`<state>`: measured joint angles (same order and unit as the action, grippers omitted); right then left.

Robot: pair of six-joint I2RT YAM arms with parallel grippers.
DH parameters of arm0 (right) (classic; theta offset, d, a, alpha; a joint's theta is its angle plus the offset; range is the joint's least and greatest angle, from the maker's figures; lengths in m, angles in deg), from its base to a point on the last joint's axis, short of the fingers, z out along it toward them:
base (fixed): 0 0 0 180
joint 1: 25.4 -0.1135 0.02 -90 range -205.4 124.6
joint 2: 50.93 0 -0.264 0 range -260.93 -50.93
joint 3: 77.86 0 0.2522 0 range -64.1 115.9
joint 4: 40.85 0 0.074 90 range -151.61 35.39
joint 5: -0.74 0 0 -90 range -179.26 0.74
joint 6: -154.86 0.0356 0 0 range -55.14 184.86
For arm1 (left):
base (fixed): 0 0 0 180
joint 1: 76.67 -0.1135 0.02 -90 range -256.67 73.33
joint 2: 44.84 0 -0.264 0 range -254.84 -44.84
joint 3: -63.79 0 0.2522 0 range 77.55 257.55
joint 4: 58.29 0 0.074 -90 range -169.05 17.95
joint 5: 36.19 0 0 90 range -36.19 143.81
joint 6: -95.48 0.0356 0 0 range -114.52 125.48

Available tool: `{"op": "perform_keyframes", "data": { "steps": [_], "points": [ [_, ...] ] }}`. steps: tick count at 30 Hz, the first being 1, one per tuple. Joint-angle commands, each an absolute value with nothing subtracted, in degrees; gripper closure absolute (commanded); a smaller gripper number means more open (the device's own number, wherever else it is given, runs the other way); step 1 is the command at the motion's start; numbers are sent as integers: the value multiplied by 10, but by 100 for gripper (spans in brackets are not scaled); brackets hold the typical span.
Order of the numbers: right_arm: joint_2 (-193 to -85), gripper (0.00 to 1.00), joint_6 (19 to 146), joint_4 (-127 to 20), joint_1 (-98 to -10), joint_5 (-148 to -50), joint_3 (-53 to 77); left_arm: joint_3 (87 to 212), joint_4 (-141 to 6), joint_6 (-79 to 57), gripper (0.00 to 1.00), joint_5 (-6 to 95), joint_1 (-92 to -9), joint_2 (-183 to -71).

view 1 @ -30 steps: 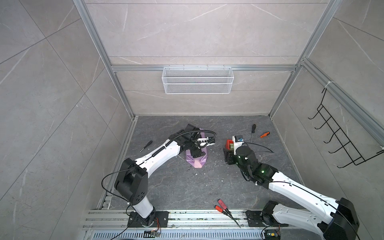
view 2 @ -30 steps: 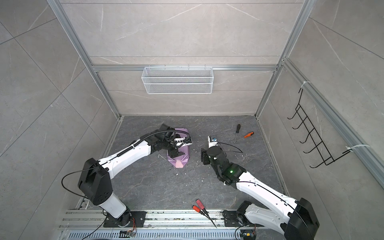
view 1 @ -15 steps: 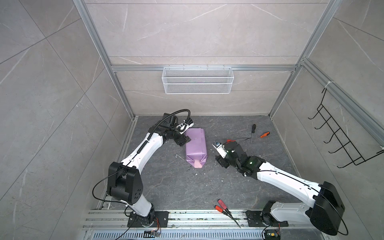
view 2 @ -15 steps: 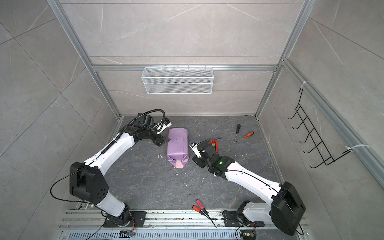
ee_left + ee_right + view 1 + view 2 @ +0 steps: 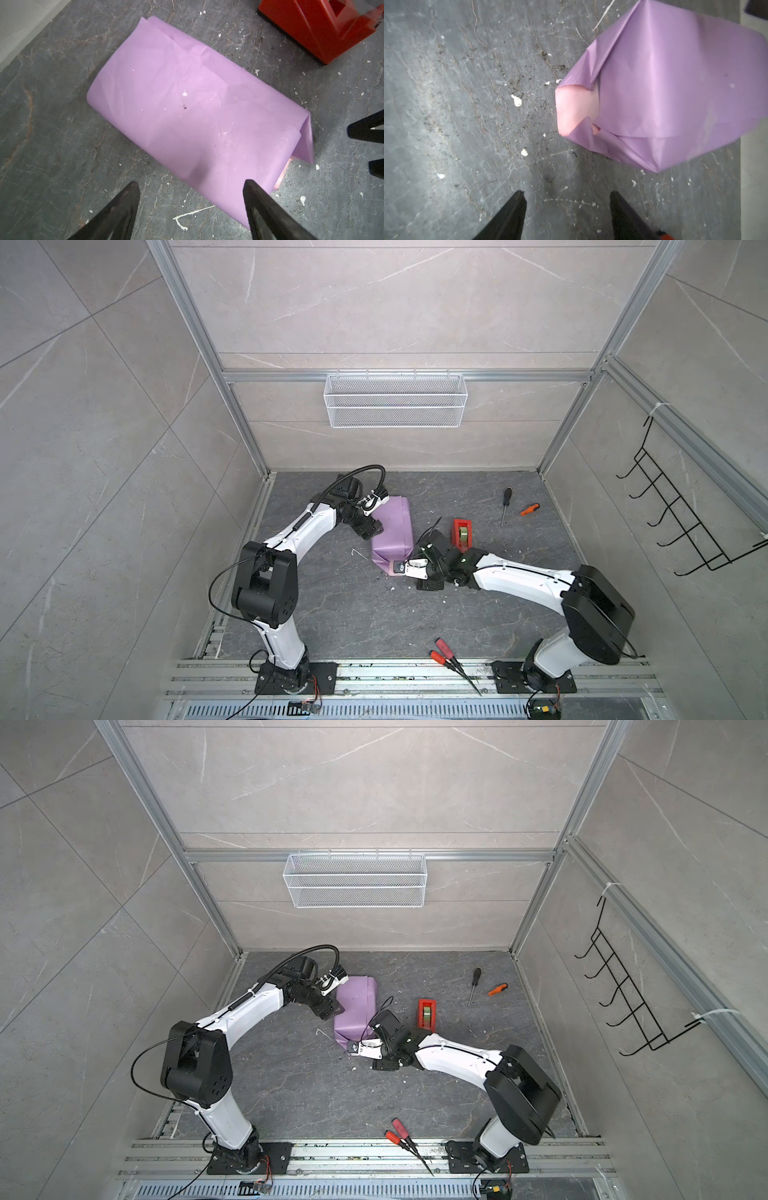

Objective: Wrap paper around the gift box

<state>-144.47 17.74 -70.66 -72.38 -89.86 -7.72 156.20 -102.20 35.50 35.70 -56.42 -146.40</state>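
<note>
Two claws: both spread, nothing pinched.
left gripper (image 5: 191, 184): well above the floor, just beside the long left side of the paper bundle; one finger overlaps its edge in the left wrist view, contact unclear.
right gripper (image 5: 565, 193): over bare floor (image 5: 467, 104), near the bundle's near end, not touching it.
paper (image 5: 392, 531): folded into an oblong lilac bundle lying mid-floor; pink inner side shows at the near end.
gift box: hidden, cannot tell.
tape dispenser (image 5: 462, 534): red, right of bundle, apart.
</note>
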Motion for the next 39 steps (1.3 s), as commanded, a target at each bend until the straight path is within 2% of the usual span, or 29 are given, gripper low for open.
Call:
{"op": "perform_keyframes", "data": {
  "steps": [1, 7, 12, 22, 26, 31, 36, 39],
  "points": [
    [-1488, 36, 116, -706, -725, -907, -52, 1583, -1017, 354, 18, 357, -564, -1475],
    [-1566, 52, 81, -723, -717, -910, 0, 1580, -1015, 356, 18, 355, -564, -1487],
    [-1610, 60, 67, -740, -702, -919, 44, 1582, -1018, 356, 18, 350, -563, -1492],
    [-1645, 65, 35, -760, -692, -941, 71, 1574, -1012, 361, 19, 351, -559, -1500],
    [-1653, 72, 32, -782, -693, -944, 83, 1574, -1016, 363, 19, 354, -558, -1502],
    [-1656, 71, 12, -803, -694, -968, 87, 1577, -1016, 364, 19, 355, -557, -1505],
    [-1661, 58, -38, -845, -694, -974, 90, 1574, -1016, 368, 19, 357, -557, -1502],
    [-1674, 56, -32, -859, -695, -943, 108, 1574, -1019, 368, 19, 357, -556, -1500]
  ]
}}
